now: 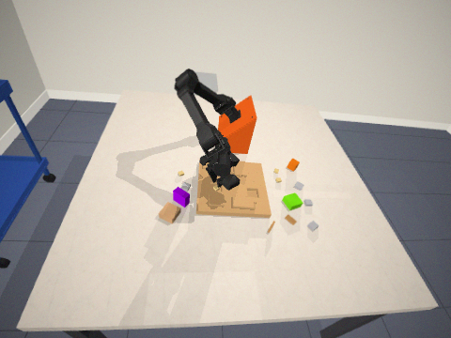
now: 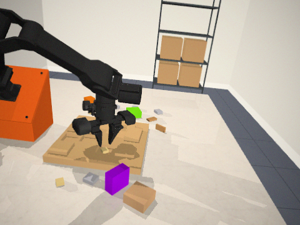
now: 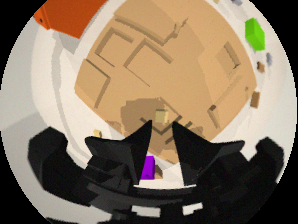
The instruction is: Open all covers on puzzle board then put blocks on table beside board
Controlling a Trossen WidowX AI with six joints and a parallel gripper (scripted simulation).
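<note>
The tan puzzle board (image 1: 257,175) (image 2: 61,150) (image 3: 169,16) lies in front of the orange arm base (image 1: 241,126) (image 2: 25,103). Its flat covers and wells are the same tan colour and hard to tell apart. My gripper (image 1: 218,184) (image 2: 105,144) (image 3: 162,123) hangs just above the board's left part, its fingers a little apart with nothing between them. A small tan cube (image 2: 104,150) (image 3: 160,117) (image 1: 216,188) lies on the board in the gripper's shadow, just below the fingertips and apart from them.
A purple block (image 1: 180,196) (image 2: 116,179), a tan box (image 1: 169,212) (image 2: 139,196) and a grey cube (image 2: 90,178) lie left of the board. A green block (image 1: 292,201) (image 2: 134,112), an orange block (image 1: 292,164) and small cubes lie to its right. A blue cart (image 1: 14,178) stands off the table.
</note>
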